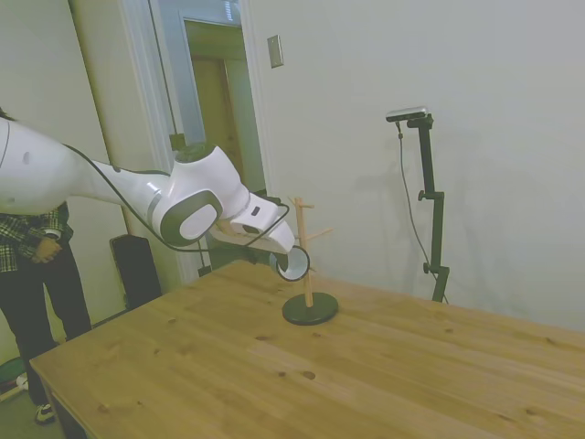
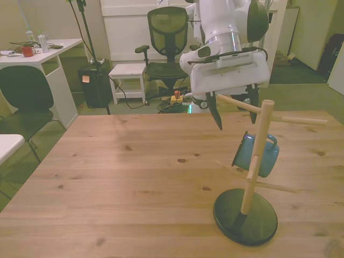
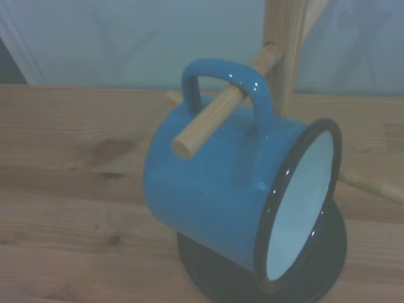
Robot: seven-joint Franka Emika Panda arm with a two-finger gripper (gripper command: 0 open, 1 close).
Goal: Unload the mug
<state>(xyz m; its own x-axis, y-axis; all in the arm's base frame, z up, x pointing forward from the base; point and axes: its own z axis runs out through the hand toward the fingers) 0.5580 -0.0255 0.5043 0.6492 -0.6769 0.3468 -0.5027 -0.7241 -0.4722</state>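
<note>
Blue mug (image 3: 221,196) hung by its handle on a wooden peg (image 3: 218,110), tilted, mouth facing sideways and down, gripper (image 2: 235,110) spread wide above, empty.

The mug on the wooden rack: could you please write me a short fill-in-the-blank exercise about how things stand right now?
1. The mug hangs on a wooden peg by its ____.
2. The inside of the mug is ____.
3. The rack's post stands on a round dark ____.
4. The gripper fingers are ____, holding nothing.

Missing words: handle; white; base; open
</note>
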